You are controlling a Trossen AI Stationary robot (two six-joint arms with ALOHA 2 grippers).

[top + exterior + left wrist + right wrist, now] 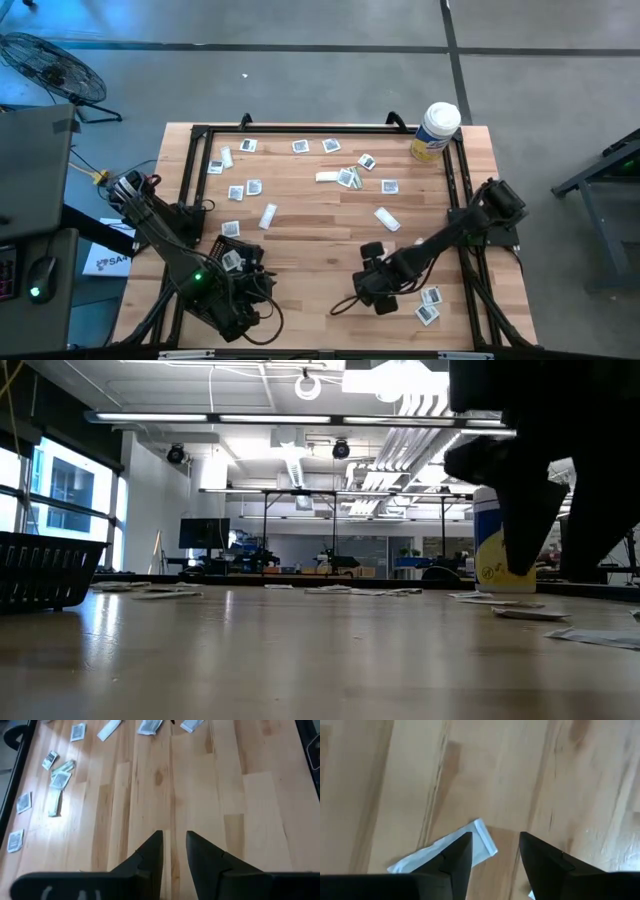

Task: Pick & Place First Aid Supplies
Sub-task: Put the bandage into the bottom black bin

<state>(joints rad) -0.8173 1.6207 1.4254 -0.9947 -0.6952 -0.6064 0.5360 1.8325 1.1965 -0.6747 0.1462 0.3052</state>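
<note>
The right gripper (pixel 492 852) is low over the pale wooden table (pixel 320 215), near its front right part — jaws parted, holding nothing, with a narrow white strip wrapper (pixel 445 850) lying flat under one finger. The left gripper (pixel 174 852) (front left) shows a narrow gap and nothing between its fingers. More small flat packets (pixel 345 178) are scattered across the far half.

Smooth pale wood table (pixel 330 215), white papery packet (pixel 445 851), matt black jaws
</note>
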